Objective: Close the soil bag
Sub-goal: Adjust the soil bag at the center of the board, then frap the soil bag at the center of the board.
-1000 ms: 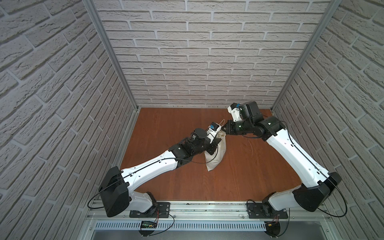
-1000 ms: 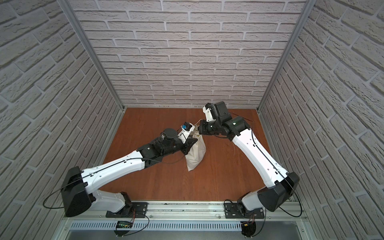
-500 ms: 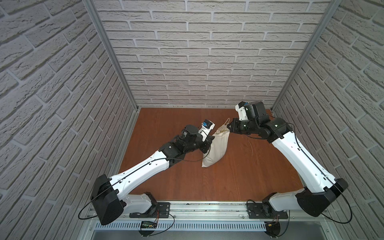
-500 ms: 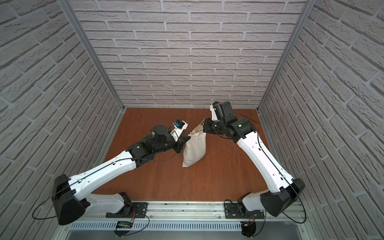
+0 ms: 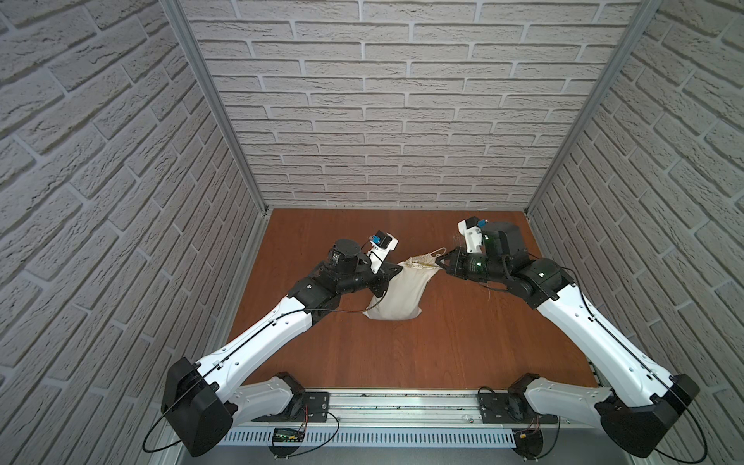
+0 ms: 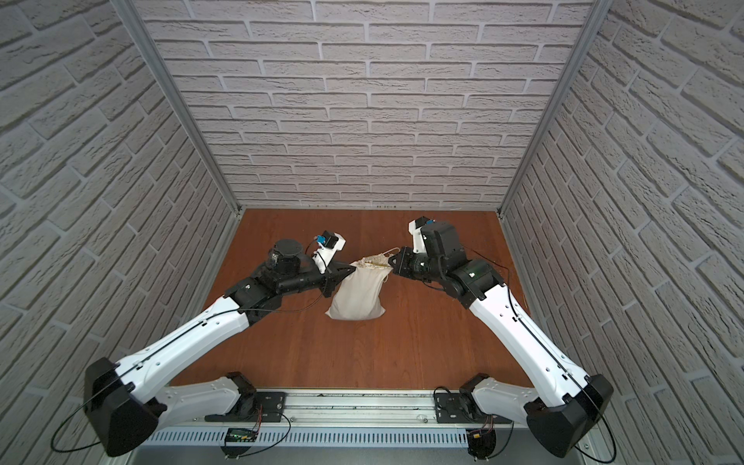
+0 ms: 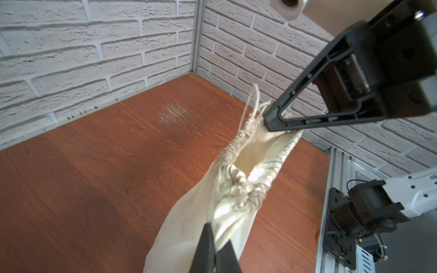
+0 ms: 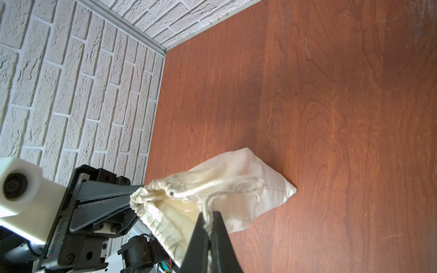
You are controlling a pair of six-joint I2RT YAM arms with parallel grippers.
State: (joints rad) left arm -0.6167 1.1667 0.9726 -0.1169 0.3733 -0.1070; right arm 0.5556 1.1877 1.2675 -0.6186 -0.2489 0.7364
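Wood tabletop (image 5: 402,362) at the near edge, just past the metal rail (image 5: 394,406), is left bare, so lots of room is had there. Further in, the soil bag (image 5: 396,296) is found around the middle, with its bottom resting on the tabletop and its neck hoisted and stretched between both arms. The left claw (image 5: 395,269) is pressed together on the gathered cloth at one end of the neck. The right claw (image 5: 443,267) is pinched tight on the cord (image 8: 206,208) at the opposite end, best seen in the right wrist view. Held like that, a pull apart is probably meant to cinch the mouth. It's only half drawn up, and a gap can be made out in the left wrist view. Beyond the bag, open tabletop is left up to the brick back wall (image 5: 382,120). Both side walls are well apart from the arms, though the right arm is nearer its wall.
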